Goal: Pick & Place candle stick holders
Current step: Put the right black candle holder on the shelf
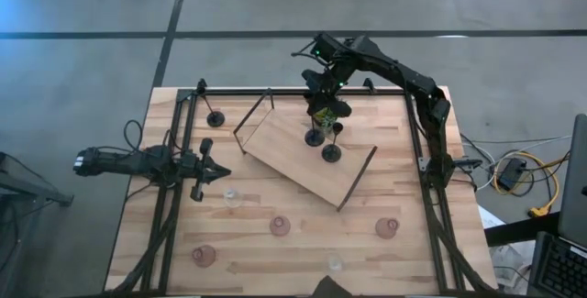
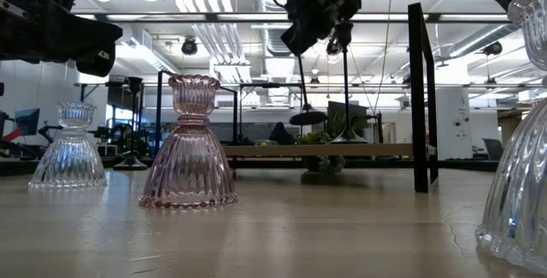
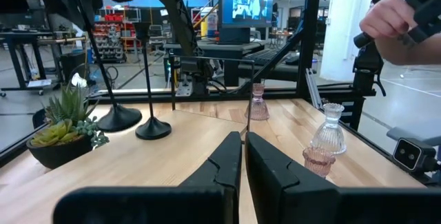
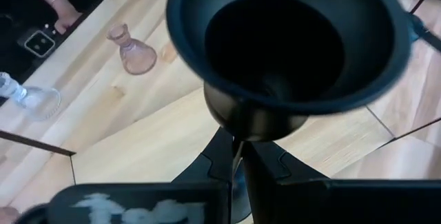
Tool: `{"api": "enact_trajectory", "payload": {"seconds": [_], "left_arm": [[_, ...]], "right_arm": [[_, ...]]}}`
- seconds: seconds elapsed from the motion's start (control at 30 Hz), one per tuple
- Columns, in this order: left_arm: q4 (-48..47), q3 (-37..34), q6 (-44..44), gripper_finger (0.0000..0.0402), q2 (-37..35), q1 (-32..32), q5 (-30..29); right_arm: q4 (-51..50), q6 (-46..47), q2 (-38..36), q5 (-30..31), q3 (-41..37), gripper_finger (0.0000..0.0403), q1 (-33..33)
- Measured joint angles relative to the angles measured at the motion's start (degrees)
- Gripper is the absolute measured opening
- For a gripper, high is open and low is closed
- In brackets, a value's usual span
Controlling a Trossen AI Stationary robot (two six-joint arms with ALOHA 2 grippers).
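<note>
While our right gripper (image 1: 320,113) reaches over the far edge of the board (image 1: 303,156), its fingers (image 4: 265,162) are pinched on the thin stem of a black holder (image 4: 286,52), whose wide cup fills the right wrist view just above them. From above, that holder (image 1: 315,135) hangs tilted over the board beside the plant (image 1: 323,115), and a second black holder (image 1: 331,152) stands just next to it, on the board. In the low view our right gripper (image 2: 318,13) hangs high over the board (image 2: 316,150), with the thin stem running down from it. A third black holder (image 1: 215,117) stands on the table near the far left corner, well apart from the board. Our left gripper (image 1: 211,173) waits over the table to the left of the board, its fingers (image 3: 224,162) pressed together and holding nothing. Past them, the left wrist view shows the plant (image 3: 63,124), one black holder (image 3: 153,129) on the board and the other held tilted above it, and glass cups beyond: a pink cup (image 3: 258,104), a clear cup (image 3: 329,130) and a low pink cup (image 3: 318,160). On the near half of the table the glass cups lie scattered: a clear one (image 1: 231,196), pink ones at (image 1: 280,226), (image 1: 388,228) and (image 1: 204,256), and another clear one (image 1: 336,263). A person's hand (image 3: 389,18) shows beyond the table.
</note>
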Motion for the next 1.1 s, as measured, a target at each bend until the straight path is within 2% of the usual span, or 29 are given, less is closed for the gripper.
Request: {"api": "enact_trajectory", "payload": {"seconds": [0.3, 0.47, 0.6, 0.73, 1.1], "left_arm": [[-0.01, 0.00, 0.00, 0.0025, 0.00, 0.01, 0.00], [-0.02, 0.00, 0.00, 0.0025, 0.00, 0.02, 0.00], [0.00, 0.00, 0.00, 0.0025, 0.00, 0.01, -0.01], [0.00, 0.00, 0.00, 0.0025, 0.00, 0.01, 0.00], [0.02, 0.00, 0.00, 0.0025, 0.00, 0.00, 0.00]], "right_arm": [[10.11, -0.36, -2.86, 0.18, -8.68, 0.0008, 0.00], [19.06, 1.69, -10.08, 2.89, -18.30, 0.0008, 0.14], [26.82, 2.33, -16.16, 2.71, -26.65, 0.0008, 0.00], [30.43, 2.45, -19.48, 2.78, -32.00, 0.0008, -0.02], [30.80, 2.17, -17.97, 3.28, -32.95, 0.0008, -0.02]]}}
